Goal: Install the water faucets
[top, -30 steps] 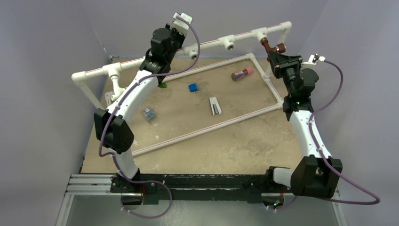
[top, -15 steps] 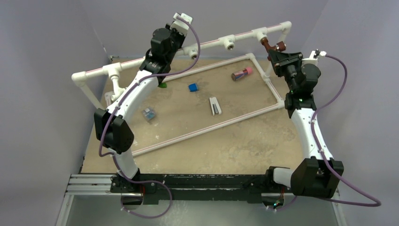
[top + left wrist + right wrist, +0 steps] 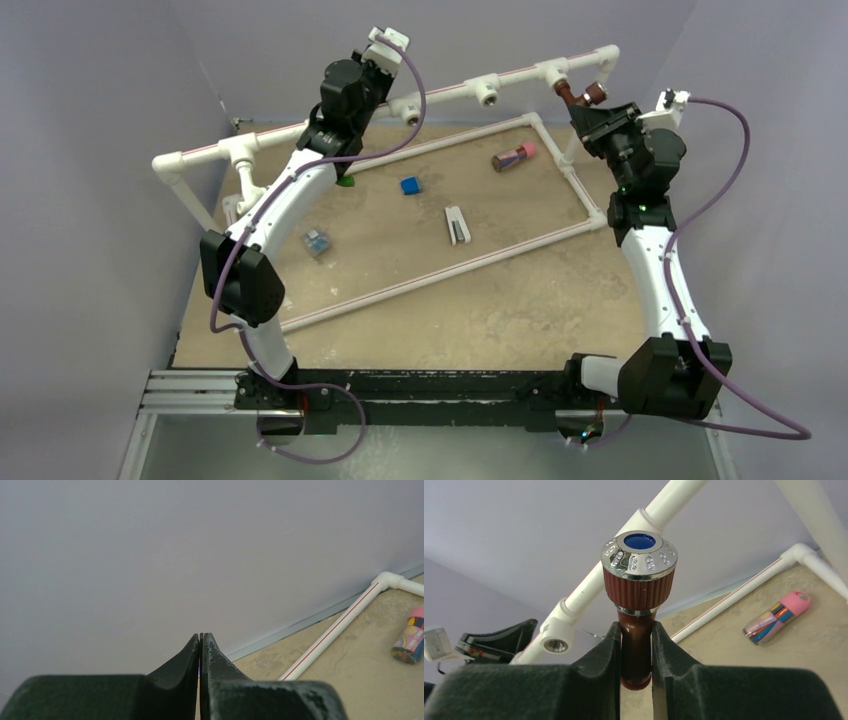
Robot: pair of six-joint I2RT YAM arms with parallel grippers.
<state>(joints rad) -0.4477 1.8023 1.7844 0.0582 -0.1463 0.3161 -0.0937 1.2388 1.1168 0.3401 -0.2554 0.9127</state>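
Right end effector (image 3: 635,629) pinched a reddish-brown faucet (image 3: 639,582), chrome-ringed and blue-capped, at the tabletop's (image 3: 480,310) one o'clock; left end effector (image 3: 201,639) was pressed together.

Between the jaws of the right gripper (image 3: 635,628) sits a faucet (image 3: 639,580) — pipe frame (image 3: 589,587) beyond, capped cylinder (image 3: 776,616) to their right.

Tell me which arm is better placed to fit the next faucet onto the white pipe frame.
Right. The right claw is shut on the reddish-brown elbow-shaped faucet, held up close to a T-fitting of the white pipe frame. The left claw is shut with nothing visible in it.
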